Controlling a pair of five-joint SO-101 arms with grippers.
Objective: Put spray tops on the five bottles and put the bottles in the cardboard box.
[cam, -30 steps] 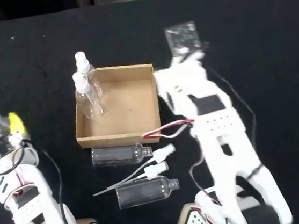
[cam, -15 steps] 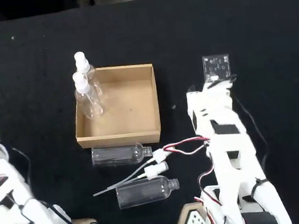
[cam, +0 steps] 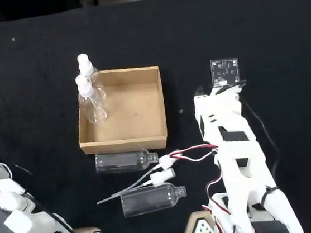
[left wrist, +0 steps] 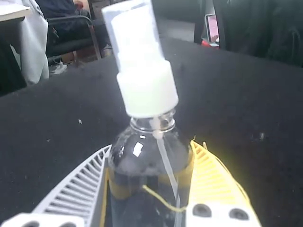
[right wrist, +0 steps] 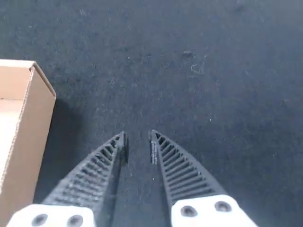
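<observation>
**Left gripper clamped on a capped bottle, right gripper empty beside the box**

The left gripper (left wrist: pixel 151 147) is closed around the shoulder of a clear plastic bottle (left wrist: pixel 142 165). The bottle stands upright between the fingers and wears a white spray top (left wrist: pixel 142 71).

The right gripper (right wrist: pixel 138 142) has its jaws drawn nearly together with a thin gap between them. It holds nothing and hangs over the black table cover (cam: pixel 246 27), just beside the open brown cardboard box (cam: pixel 124 143).

Two more capped clear bottles (cam: pixel 93 104) sit at the box's far left corner. In front of the box, two uncapped clear bottles (cam: pixel 121 161) lie on their sides, with two loose white spray tops (cam: pixel 169 159) between them.
</observation>
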